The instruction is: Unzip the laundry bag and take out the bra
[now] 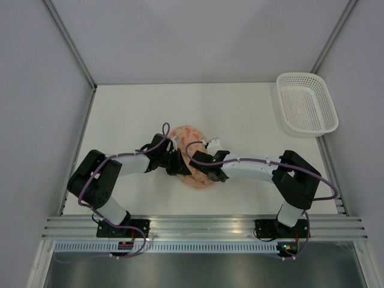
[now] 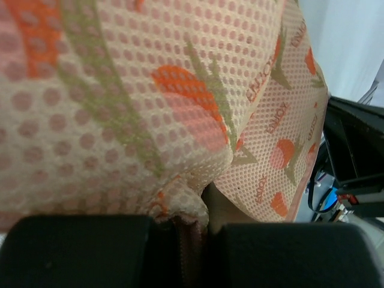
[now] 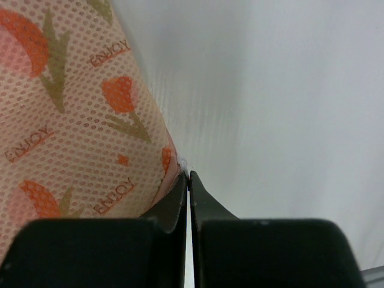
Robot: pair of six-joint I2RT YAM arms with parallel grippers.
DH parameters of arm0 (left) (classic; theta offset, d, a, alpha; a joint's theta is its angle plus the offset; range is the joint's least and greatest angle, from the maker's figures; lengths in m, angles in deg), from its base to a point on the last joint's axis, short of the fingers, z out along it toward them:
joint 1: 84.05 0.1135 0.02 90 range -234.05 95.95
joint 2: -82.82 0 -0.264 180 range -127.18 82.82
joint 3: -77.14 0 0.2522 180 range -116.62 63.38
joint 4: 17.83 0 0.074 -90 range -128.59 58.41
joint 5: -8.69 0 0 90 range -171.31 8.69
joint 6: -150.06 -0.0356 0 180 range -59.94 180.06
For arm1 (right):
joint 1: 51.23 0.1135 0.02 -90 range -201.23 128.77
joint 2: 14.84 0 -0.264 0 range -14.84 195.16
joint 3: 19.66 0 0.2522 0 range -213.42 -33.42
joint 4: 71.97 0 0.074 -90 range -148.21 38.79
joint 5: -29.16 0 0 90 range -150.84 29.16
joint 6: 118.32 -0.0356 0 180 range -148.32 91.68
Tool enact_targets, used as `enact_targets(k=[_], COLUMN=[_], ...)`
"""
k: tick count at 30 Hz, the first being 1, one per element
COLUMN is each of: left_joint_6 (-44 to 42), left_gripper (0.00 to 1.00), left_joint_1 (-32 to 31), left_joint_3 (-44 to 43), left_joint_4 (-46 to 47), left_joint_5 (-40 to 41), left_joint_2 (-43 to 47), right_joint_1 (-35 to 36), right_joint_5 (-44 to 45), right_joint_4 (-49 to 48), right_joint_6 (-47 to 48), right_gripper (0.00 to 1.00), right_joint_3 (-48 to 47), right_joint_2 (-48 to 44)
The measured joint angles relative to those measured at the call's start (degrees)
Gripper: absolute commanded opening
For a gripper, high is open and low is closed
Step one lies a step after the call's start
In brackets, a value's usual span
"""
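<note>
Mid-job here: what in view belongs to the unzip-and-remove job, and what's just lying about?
Job in hand:
- cream mesh fabric pouch with orange flower print
- left pincer and right pincer, both shut on it
- the bra is not in view

Lying about:
- white plastic lattice basket, far right corner

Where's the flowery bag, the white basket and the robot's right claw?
laundry bag [image 1: 187,133]: top view, its far lobe between the arms.
white basket [image 1: 306,103]: top view, its bare lattice floor.
right claw [image 3: 188,176]: right wrist view, where its fingertips meet.
</note>
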Motion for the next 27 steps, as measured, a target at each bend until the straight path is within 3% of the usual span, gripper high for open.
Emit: enact_targets(k=[13,16,17,19,20,23,27], left_joint_6=[-6.25,-6.64,-6.88,-7.65,-7.58,-7.54,-6.97], left_gripper=[0.02,0.29,0.57,0.72,0.80,0.86,0.88], left_joint_1=[0.00,0.00,0.00,-0.02,0.00,-0.24,-0.35], left_joint_3=[-2.10,-2.14,-2.14,-2.10,-1.88,-1.84,-1.33], left_joint_4=[-1.57,-1.55,-1.66,-3.23,-4.15,-5.49,-8.09], left_joint_5=[-3.69,-3.69,-3.72,-3.80,-4.24,-5.16,-2.43], left_joint_2=[-0.02,-0.02,-0.02,0.02,0.04,1.77,4.13], right_joint_1=[-3.54,-4.37,-4.48,-4.74,-5.11,-6.23,-6.23], right_joint_5=[-0.24,-0.35,-0.33,0.57,0.98,1.31,-0.50], right_joint_4=[-1.95,-2.38,-2.51,-2.32,-1.79,-0.98,0.02], right_joint_6=[5.66,5.95,5.99,5.97,6.16,6.64,7.54], right_gripper=[0.01,0.01,0.08,0.29,0.47,0.65,0.69], right_joint_3=[-1.01,-1.07,-1.07,-1.05,-1.01,-0.31,1.42], right_joint_2=[2.84,2.93,2.93,2.73,2.29,-1.03,-10.16])
